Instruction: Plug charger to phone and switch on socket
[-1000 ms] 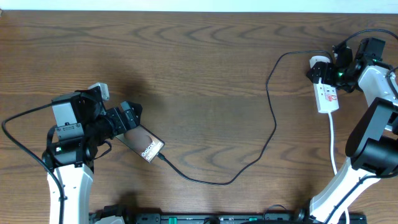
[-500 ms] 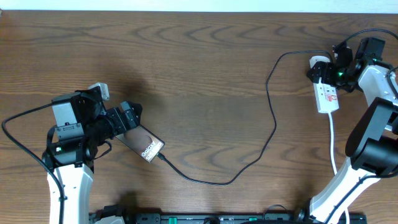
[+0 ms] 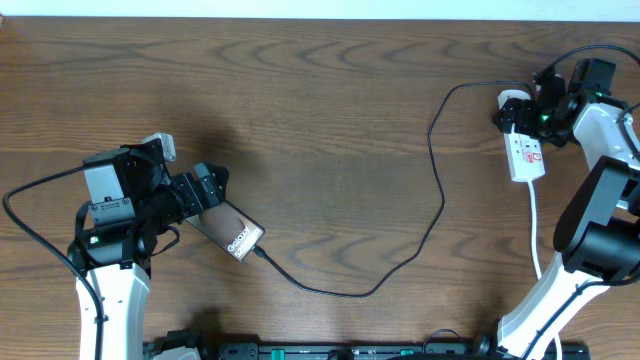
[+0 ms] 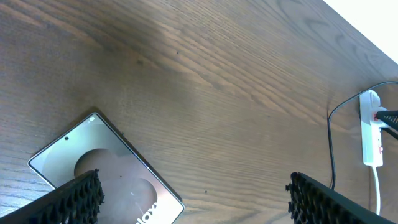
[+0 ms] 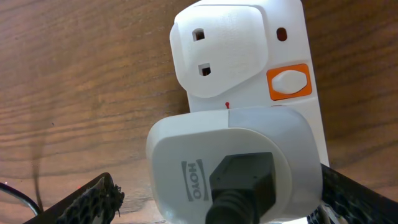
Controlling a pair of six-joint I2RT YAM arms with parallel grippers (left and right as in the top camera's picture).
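The phone (image 3: 238,236) lies flat at the left, and its upper end sits under my open left gripper (image 3: 208,188). In the left wrist view the phone (image 4: 106,171) lies beside the left finger, with bare wood between the fingers (image 4: 69,202). The charger (image 3: 438,190) runs as a thin black cable from the phone's lower end to the socket (image 3: 526,152) at the far right. My right gripper (image 3: 522,112) hovers over the socket's top end. It stands open astride the round white plug head (image 5: 186,149), and an orange switch (image 5: 289,83) shows just beyond.
The strip's white cord (image 3: 537,235) runs down toward the right arm's base (image 3: 590,240). The charger cable loops across the table's middle right. The table's far edge (image 3: 320,17) lies along the top.
The right wrist has shifted very slightly over the socket's end. The left arm, phone and cable have not moved.
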